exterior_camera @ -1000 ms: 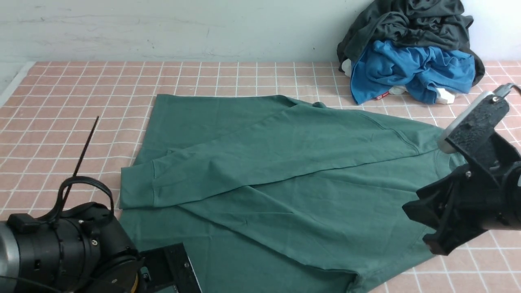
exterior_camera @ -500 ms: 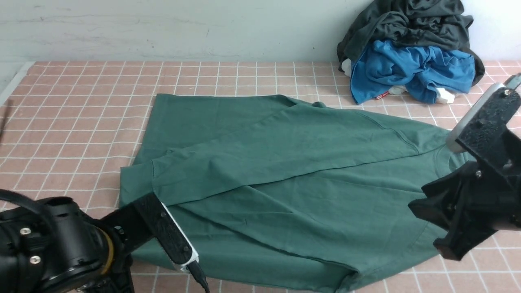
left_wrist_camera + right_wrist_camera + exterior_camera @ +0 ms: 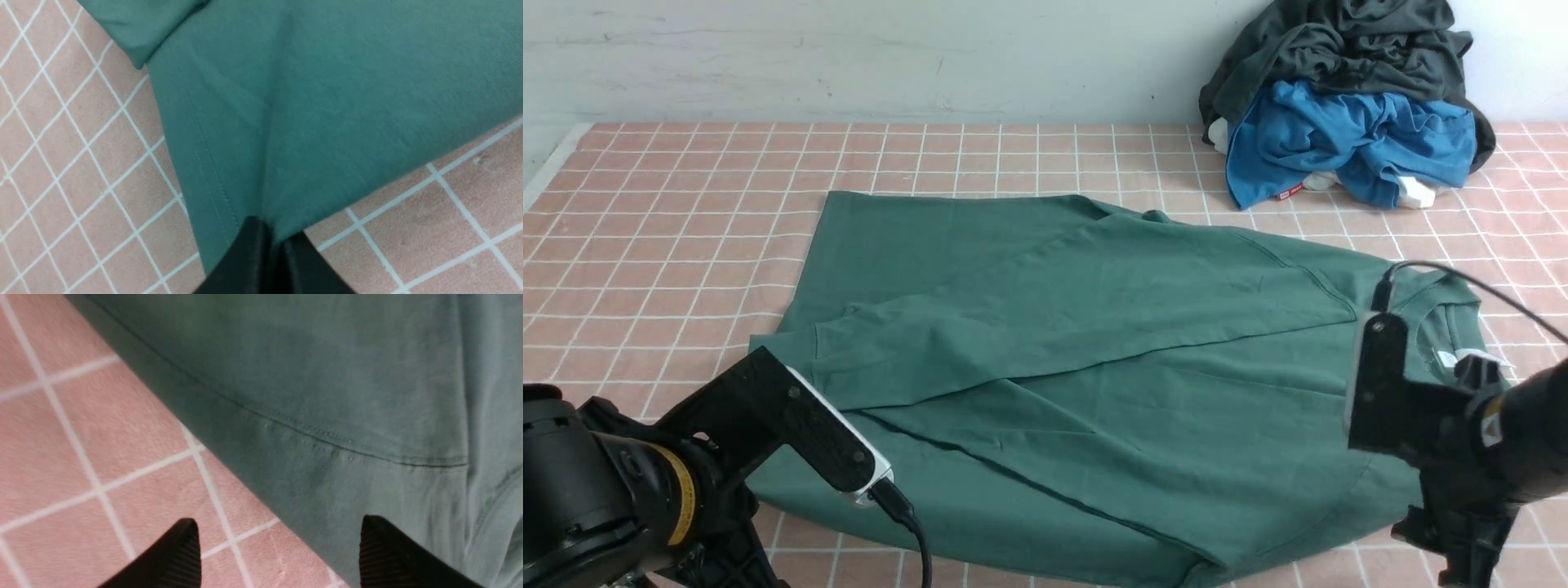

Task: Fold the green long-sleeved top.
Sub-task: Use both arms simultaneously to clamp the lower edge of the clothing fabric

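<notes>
At the near left hem corner of the green long-sleeved top [image 3: 327, 102], the left gripper [image 3: 274, 245] is seen with jaws pressed together on the fabric, and a taut crease is drawn up from the pinch. By the near right edge, the right gripper [image 3: 280, 543] is held with jaws wide apart, one fingertip over the pink checked tablecloth [image 3: 61, 457], the other over green cloth; nothing is clamped. Top: laid flat mid-table, one sleeve [image 3: 1054, 318] folded diagonally across the body, neck [image 3: 1431, 320] and white label [image 3: 1448, 358] turned rightward. Far right, against the wall: blue garment [image 3: 1339, 139] heaped under dark grey garment [image 3: 1339, 41], well apart from the top.
</notes>
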Robot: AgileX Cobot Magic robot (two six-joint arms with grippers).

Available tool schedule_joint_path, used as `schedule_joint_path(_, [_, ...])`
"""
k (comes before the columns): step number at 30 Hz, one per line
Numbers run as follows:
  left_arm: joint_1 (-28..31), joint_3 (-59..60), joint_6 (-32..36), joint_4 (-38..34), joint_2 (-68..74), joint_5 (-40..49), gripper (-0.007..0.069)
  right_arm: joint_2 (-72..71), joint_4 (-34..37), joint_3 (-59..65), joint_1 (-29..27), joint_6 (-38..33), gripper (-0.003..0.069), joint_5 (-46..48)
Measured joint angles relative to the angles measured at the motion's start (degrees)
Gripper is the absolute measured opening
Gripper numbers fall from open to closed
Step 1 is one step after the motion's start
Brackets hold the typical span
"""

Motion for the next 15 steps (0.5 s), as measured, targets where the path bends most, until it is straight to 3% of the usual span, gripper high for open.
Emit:
schedule_joint_path(2, [0.0,-0.27,-0.02,-0.82,-0.11,0.0,0.0003,5.88,-5.53,0.0,0.0,1.77,0.0443,-4.05])
schedule_joint_path(3, [0.0,-0.27,-0.02,-0.87,-0.11,0.0,0.0003,6.63,-5.89,0.0,0.0,2.14,0.0434,-4.28])
schedule_joint_path(6, [0.0,-0.27,-0.02,-2.33,-0.14,0.11,0.0003,9.04,-10.21,-0.68,0.2,6.94,0.0318,-4.93])
schedule_joint_path(7, [0.0,-0.27,-0.02,-2.33,-0.14,0.15,0.0003,9.04,-10.3,-0.68,0.26,7.32,0.0318,-4.87])
schedule_joint_path(8, [0.0,-0.27,-0.02,-3.23,-0.14,0.68,0.0003,9.07,-10.87,-0.75,0.54,11.21,0.0214,-4.03])
schedule_joint_path(11, [0.0,-0.42,0.1,-5.19,-0.22,2.5,0.0003,8.14,-12.37,-0.4,0.47,18.05,0.0059,-3.97])
schedule_joint_path(15, [0.0,-2.22,0.16,-8.11,-0.22,6.17,0.0006,3.77,-12.57,-0.35,0.43,23.85,0.0001,-2.31])
